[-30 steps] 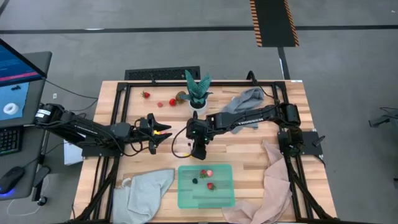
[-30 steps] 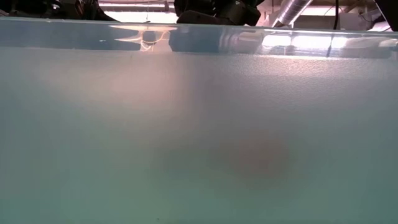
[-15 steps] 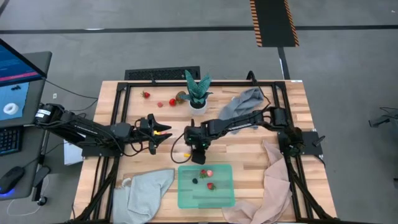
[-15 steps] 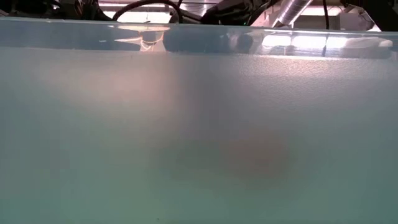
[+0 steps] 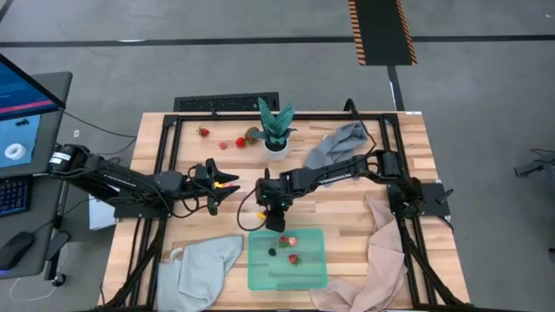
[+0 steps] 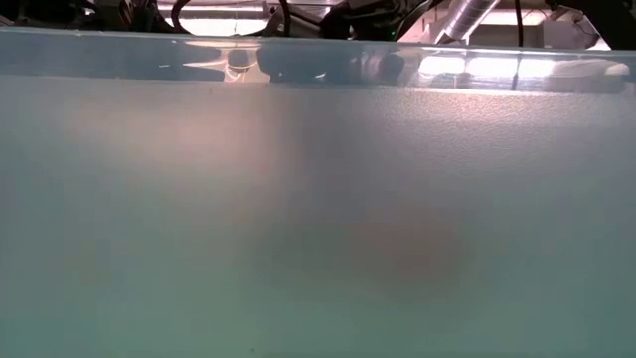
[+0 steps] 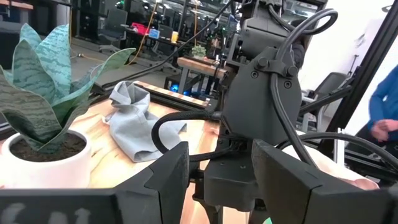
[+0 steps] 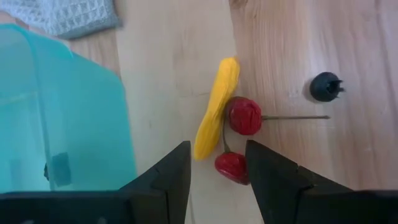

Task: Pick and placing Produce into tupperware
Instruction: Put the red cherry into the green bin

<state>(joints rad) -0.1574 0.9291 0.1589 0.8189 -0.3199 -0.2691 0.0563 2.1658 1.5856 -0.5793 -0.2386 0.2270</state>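
The right gripper (image 5: 274, 217), fingers spread and empty, hovers above a banana (image 8: 216, 107) and cherries (image 8: 239, 138), with the tupperware (image 5: 308, 270) just beside for short transfers.

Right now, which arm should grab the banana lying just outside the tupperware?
Right. The right gripper hangs directly over the yellow banana and cherries beside the tupperware, fingers open astride them. The left gripper sits farther off, level and pointing sideways.
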